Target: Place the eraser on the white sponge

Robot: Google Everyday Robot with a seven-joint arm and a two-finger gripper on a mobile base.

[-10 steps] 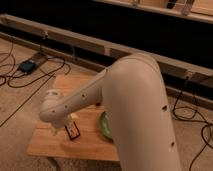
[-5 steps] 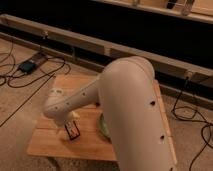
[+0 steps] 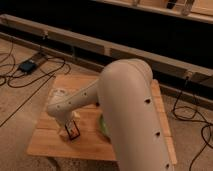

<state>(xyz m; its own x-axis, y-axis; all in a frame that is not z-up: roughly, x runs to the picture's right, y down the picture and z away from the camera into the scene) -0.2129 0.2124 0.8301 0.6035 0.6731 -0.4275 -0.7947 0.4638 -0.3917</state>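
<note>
The arm is filling the bottom centre and right of the frame. Its thick white upper link is standing nearest the camera, and a slimmer white link is reaching from it down towards the lower left. That link is ending over the front left part of the wooden table, whose near edge is running along the bottom of the frame.

The gripper is hanging there, at the lower left of the frame and close above the tabletop. Its fingers are standing wide apart and are not clamping anything. The eraser is sitting right at the fingertips, showing as a small dark block with a red-orange edge and leaning slightly. Whether a finger is touching it cannot be told. A pale patch is showing just to the left of the eraser. It cannot be told whether this is a soft pad or part of the gripper.

A little farther back and to the right, a sliver of the green bowl is peeking out from behind the thick link, which is covering most of it. Near the table's far left corner, the wood is bare.

Beyond the table, black cables are trailing over the floor at the left, and they are leading to a small dark box. More cable is looping at the right edge. A dark wall is stretching across the top of the frame.
</note>
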